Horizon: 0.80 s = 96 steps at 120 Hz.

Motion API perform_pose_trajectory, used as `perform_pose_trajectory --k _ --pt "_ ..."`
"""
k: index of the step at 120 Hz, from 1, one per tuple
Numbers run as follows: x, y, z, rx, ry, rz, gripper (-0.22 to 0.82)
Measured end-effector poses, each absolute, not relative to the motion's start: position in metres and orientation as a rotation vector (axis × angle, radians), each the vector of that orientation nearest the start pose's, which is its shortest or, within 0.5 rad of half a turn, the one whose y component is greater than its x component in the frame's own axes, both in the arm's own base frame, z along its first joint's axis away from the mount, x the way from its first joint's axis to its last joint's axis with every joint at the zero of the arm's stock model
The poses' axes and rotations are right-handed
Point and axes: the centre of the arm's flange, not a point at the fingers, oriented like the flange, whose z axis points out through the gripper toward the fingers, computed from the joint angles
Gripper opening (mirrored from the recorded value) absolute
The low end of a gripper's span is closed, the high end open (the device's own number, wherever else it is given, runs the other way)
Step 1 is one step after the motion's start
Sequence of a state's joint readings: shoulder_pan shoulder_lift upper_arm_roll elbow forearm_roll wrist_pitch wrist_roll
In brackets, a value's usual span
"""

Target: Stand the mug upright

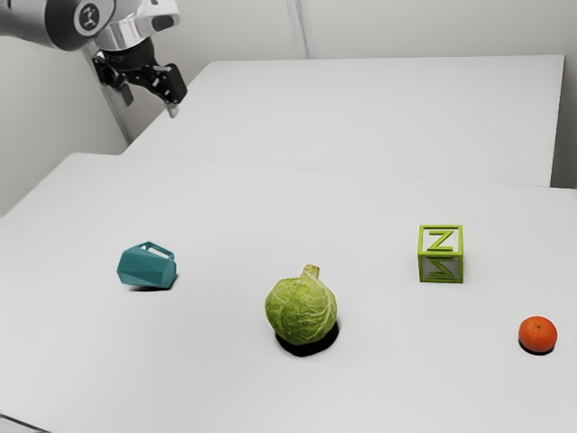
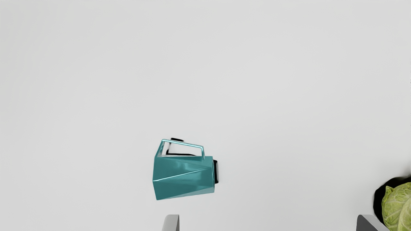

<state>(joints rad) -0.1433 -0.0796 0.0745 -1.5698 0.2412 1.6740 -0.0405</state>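
Exterior view: the teal faceted mug lies on its side on the white table, toward the exterior view's left; its long axis runs mostly across that view, dipping slightly toward the exterior view's right; its angular handle rises from the upper, far side of the body. One end of the mug faces the exterior view's left, and the other faces the side where the green cabbage sits; which end is the open one cannot be told.

In the wrist view the mug's long axis runs roughly parallel to a line drawn from one fingertip to the other; the somewhat wider end points away from the cabbage, the narrower end toward it; the handle juts from the side of the body farther from the fingertips, and dark shadow shows by the handle and at the narrower end.

The robot's gripper hangs above table level at the exterior view's upper left, well apart from the mug; its fingers are spread wide, released, with nothing grasped; in the wrist view the mug lies beyond one fingertip rather than centred between the two, while the cabbage is near the other fingertip's side.

Farther toward the exterior view's right stands a green-edged letter block, with the small mandarin beyond it toward that side and nearer the camera; the cabbage rests between the mug and these two, its pale stem upward; another white surface extends behind the table.
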Motion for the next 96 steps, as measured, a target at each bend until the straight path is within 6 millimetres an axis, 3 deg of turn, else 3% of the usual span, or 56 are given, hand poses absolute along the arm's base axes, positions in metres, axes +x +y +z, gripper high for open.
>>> perform_pose_trajectory --k 14,29,57,68,87,96 --pt "0.541 -0.011 0.679 -2.901 0.053 -0.29 0.6" --pt "0.552 -0.002 0.663 -2.9 0.039 -0.252 0.6" --pt "0.572 0.048 0.601 -3.102 -0.149 -0.072 0.6" --pt "0.572 0.085 0.586 -3.152 -0.273 -0.013 0.6" --pt "0.559 0.183 0.546 -3.202 -0.574 0.125 0.6" --pt "0.556 0.21 0.525 -3.224 -0.649 0.19 0.6"
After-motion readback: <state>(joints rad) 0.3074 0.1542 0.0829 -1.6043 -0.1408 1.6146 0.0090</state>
